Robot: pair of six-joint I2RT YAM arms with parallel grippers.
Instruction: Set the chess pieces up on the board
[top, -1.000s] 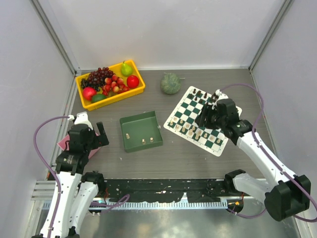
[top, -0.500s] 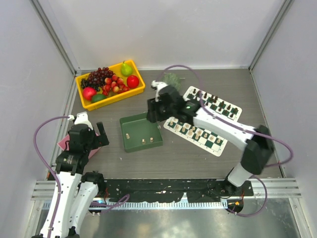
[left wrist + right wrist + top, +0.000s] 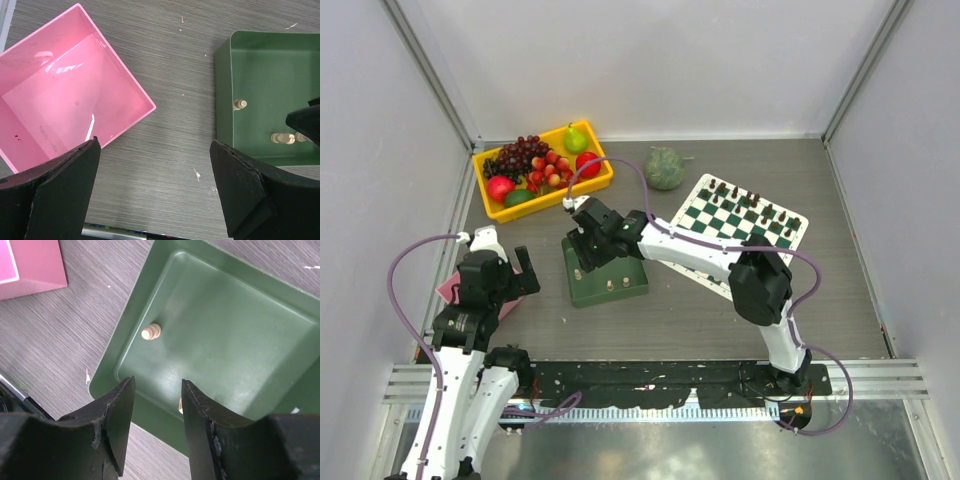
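Cream wooden chess piece (image 3: 151, 331) in square green tray (image 3: 225, 340): likely light, rigid, tippy; pinch its head. Left gripper (image 3: 155, 185), right gripper (image 3: 157, 390) fingers parted, empty.

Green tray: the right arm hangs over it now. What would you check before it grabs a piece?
1. Right gripper open, nothing in it: ok.
2. Gripper over the green tray: ok.
3. A piece between the fingers: not ok; it lies ahead of the fingertips, off to one side.
4. Pieces left in the tray: ok, three show in the left wrist view.
5. Free square on the board: ok, many show in the top external view.
6. Left gripper out of the way: ok, open, beside the tray.
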